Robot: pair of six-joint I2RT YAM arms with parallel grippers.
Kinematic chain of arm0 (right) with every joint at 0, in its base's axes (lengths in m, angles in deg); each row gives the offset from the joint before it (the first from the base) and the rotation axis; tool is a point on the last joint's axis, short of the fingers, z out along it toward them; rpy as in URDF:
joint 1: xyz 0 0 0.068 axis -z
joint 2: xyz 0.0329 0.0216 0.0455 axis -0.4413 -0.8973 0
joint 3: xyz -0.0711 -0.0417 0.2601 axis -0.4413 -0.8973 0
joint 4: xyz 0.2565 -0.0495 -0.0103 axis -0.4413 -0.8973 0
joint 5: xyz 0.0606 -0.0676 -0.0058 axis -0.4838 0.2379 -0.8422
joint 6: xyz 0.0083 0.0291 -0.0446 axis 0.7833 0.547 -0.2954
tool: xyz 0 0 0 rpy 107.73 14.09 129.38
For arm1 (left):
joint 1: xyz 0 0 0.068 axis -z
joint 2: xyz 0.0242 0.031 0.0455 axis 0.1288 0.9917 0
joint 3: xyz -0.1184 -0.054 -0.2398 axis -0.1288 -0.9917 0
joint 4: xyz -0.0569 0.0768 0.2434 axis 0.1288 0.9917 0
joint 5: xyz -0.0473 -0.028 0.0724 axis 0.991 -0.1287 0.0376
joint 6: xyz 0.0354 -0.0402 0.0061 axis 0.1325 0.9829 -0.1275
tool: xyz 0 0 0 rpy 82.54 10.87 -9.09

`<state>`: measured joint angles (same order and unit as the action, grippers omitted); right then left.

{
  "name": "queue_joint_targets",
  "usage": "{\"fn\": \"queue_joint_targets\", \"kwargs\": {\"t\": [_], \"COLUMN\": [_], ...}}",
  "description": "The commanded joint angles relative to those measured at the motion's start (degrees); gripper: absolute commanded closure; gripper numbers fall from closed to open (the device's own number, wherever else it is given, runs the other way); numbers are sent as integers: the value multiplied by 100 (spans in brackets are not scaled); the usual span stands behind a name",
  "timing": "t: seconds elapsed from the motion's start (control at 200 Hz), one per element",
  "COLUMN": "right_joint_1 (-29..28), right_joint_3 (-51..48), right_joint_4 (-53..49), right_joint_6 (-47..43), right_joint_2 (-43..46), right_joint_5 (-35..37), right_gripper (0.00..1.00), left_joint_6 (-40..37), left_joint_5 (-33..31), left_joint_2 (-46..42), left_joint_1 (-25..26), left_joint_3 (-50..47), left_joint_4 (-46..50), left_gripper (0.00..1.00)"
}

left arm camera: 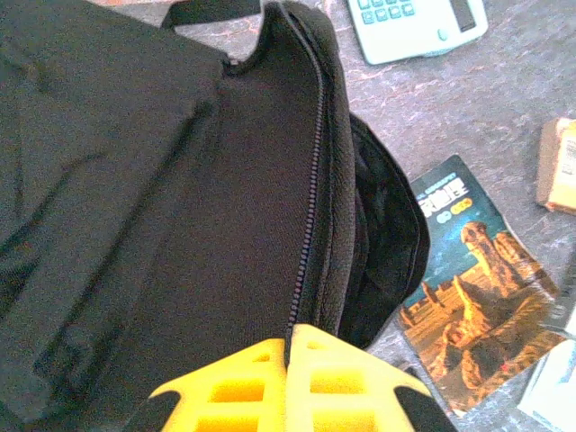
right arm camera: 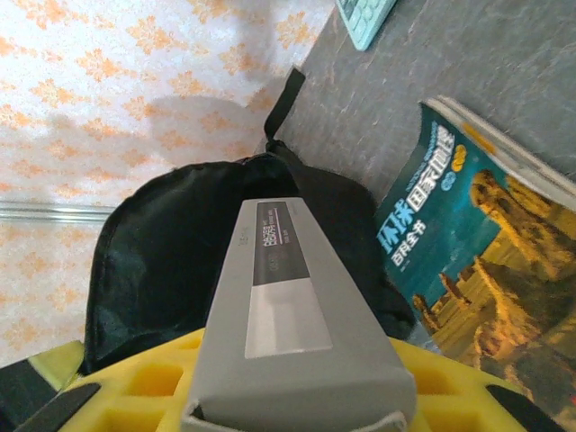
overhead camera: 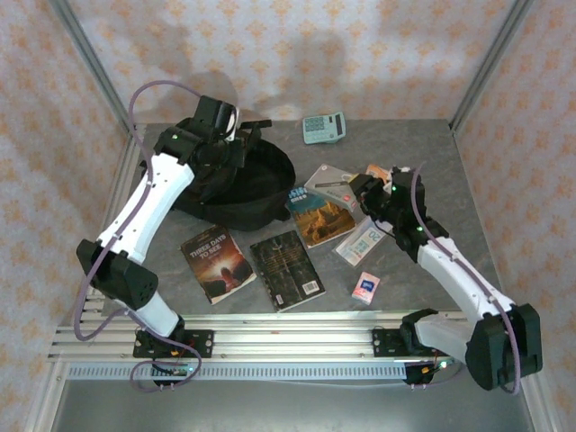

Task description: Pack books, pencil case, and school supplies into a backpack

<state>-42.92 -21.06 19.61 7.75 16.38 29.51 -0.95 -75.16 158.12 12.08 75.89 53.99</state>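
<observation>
The black backpack [overhead camera: 247, 184] lies at the back left, its mouth facing right. My left gripper [overhead camera: 221, 144] is at its far edge, shut [left arm camera: 293, 346] on the zip edge of the backpack [left arm camera: 135, 180]. My right gripper [overhead camera: 353, 187] is shut [right arm camera: 297, 382] on a long grey box [right arm camera: 283, 297], aimed at the backpack [right arm camera: 171, 252]. I cannot tell whether this box or the pale pouch [overhead camera: 360, 241] is the pencil case. Three books lie in front: a reddish-dark one [overhead camera: 216, 263], a black-grey one [overhead camera: 286, 268] and a blue-and-orange one [overhead camera: 322, 216].
A teal calculator [overhead camera: 323, 128] sits at the back of the table. A pink-and-blue packet [overhead camera: 365, 287] lies near the front edge, and an orange booklet [overhead camera: 377, 171] peeks out behind the right arm. Metal frame posts stand at both back corners.
</observation>
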Motion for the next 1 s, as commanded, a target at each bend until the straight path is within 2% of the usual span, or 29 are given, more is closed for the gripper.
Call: {"fn": "queue_joint_targets", "kwargs": {"t": [0.0, 0.27, 0.36, 0.48, 0.575, 0.641, 0.731, 0.776, 0.926, 0.996], "right_joint_1": [-243, -825, -914, -1071, -1223, -1279, -1289, -1289, -1298, -1297], "right_joint_3": [441, 1445, 1638, 1905, 2224, 2376, 2446, 2464, 2527, 2516], "right_joint_4": [520, 809, 1340, 2045, 2073, 2073, 2157, 2184, 2196, 2196], "right_joint_6": [48, 355, 784, 1225, 1248, 1270, 1377, 1414, 1429, 1426], "right_joint_2": [-360, -1933, -2467, -2960, -3173, -3287, -3407, -3457, -3578, -3594], "right_joint_5": [-248, -188, -333, -507, -569, -595, -611, -607, -672, -675], "right_gripper": [67, 70, 71, 71, 71, 71, 71, 71, 71, 71], "left_joint_6": [322, 730, 820, 788, 785, 786, 721, 699, 671, 636], "left_joint_5": [439, 1105, 1317, 1078, 824, 568, 136, -26, -276, -397], "left_joint_2": [-153, -587, -666, -696, -747, -747, -681, -615, -298, -68], "left_joint_1": [30, 45, 47, 49, 51, 47, 30, 24, -19, -65], "left_joint_3": [-116, -820, -1044, -1157, -1089, -907, -613, -462, 46, 264], "left_joint_4": [-294, -811, -868, -681, -535, -386, -153, -33, 212, 299], "left_gripper": [100, 100, 100, 100, 100, 91, 66, 58, 41, 37]}}
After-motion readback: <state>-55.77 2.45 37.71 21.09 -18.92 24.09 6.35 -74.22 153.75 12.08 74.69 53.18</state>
